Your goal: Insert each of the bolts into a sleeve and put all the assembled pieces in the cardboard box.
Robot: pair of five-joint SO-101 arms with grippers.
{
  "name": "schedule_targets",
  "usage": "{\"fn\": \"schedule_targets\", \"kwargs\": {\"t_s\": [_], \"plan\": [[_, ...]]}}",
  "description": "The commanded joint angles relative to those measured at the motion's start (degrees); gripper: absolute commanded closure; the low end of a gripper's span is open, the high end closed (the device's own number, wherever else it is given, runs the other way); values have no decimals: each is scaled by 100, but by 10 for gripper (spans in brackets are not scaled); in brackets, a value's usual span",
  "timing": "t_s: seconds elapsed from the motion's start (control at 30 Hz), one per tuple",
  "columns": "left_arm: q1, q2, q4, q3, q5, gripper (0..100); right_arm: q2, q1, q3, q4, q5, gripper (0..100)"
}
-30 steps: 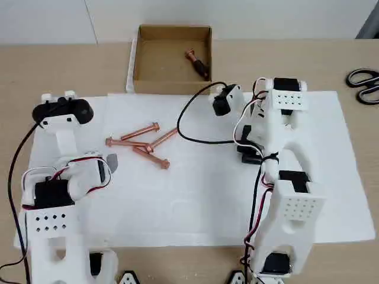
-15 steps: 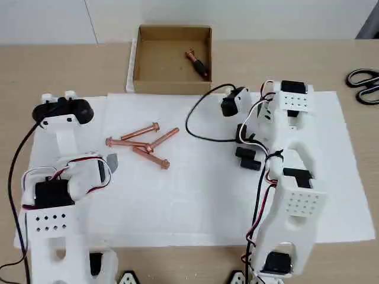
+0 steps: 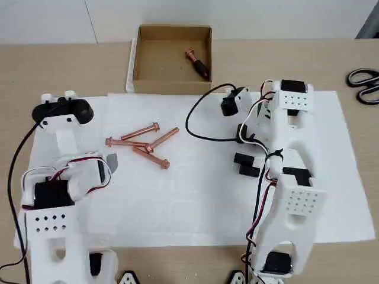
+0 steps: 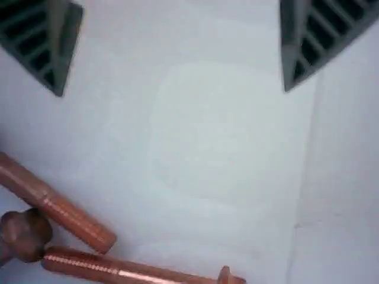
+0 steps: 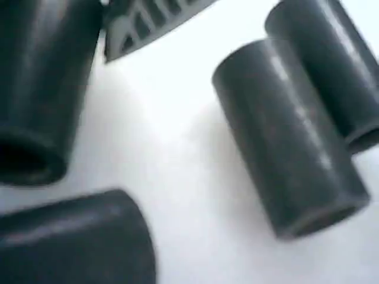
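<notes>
Four bolts (image 3: 144,142): copper-coloured, slim, flanged heads. They lie in a loose crossed heap on the white paper sheet (image 3: 195,201), near the left gripper (image 4: 173,87), which is spread wide and holds nothing.

Sleeves (image 5: 287,136): black, smooth, hollow cylinders lying on the sheet beneath the right gripper (image 3: 249,142); its grip cannot be told.

Brown cardboard box (image 3: 148,59), beyond the sheet, holds one assembled piece (image 3: 198,63).

My right arm (image 3: 288,136) has swung a little toward 3 o'clock over the last second, carrying its wrist camera (image 3: 230,104) and the loop of black cable (image 3: 195,127) the same way. The sleeves (image 3: 244,158), earlier half hidden beneath the arm, now lie uncovered on its 9 o'clock side.
</notes>
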Motion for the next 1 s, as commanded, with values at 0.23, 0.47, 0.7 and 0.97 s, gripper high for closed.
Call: {"fn": "schedule_targets", "kwargs": {"t_s": [0.23,0.47,0.7,0.97], "plan": [[0,-62,9,-207,-18,774,-233,-251,-422,259,9,824],[0,-62,9,-207,-18,774,-189,-391,-440,13,-44,821],[0,-62,9,-207,-18,774,31,-365,-440,-163,-62,821],[0,-62,9,-207,-18,774,479,-356,-448,-286,-70,823]]}}
